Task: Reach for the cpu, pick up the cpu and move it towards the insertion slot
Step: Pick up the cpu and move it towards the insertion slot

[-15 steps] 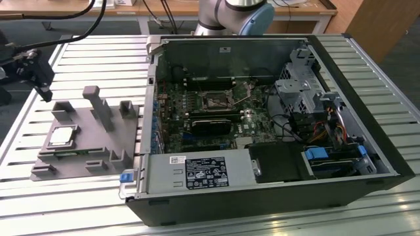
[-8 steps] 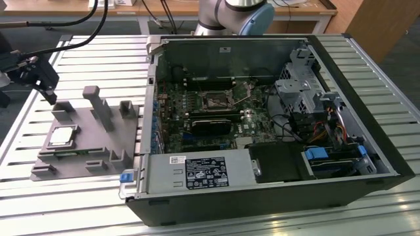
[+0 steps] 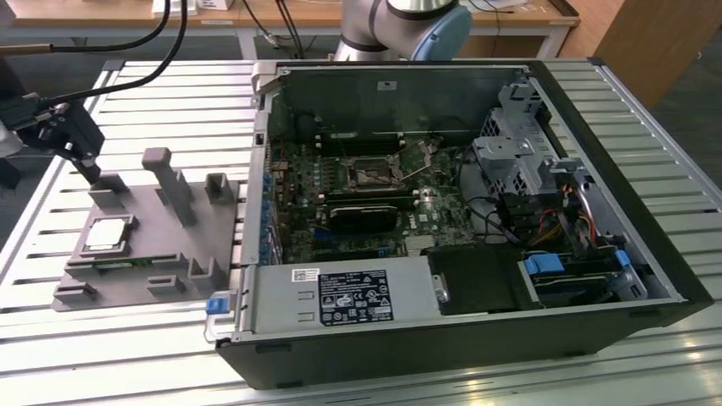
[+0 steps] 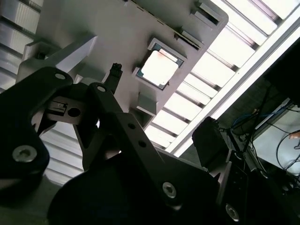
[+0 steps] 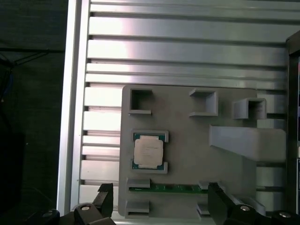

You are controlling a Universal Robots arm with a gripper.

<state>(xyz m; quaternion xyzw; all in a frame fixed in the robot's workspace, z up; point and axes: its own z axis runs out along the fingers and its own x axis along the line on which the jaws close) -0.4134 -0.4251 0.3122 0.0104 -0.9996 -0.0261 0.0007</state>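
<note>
Gripper [image 3: 90, 172]: fingers [image 5: 106, 197] wide open, empty, over grey fixture [image 3: 147, 254] nr table [image 3: 135, 89] edge. Cpu [image 5: 148, 152] seated in fixture, untouched. Slot [image 3: 370, 173] well apart.

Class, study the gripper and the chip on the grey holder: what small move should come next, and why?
Probably ease the gripper across until it is centred over the chip. The chip lies flat and untouched in the grey holder, and the open fingers stand apart from it, not yet either side of it.

The cpu [image 3: 105, 234] lies on the grey fixture [image 3: 152, 243]; the gripper [image 3: 90, 174] hovers near.
</note>
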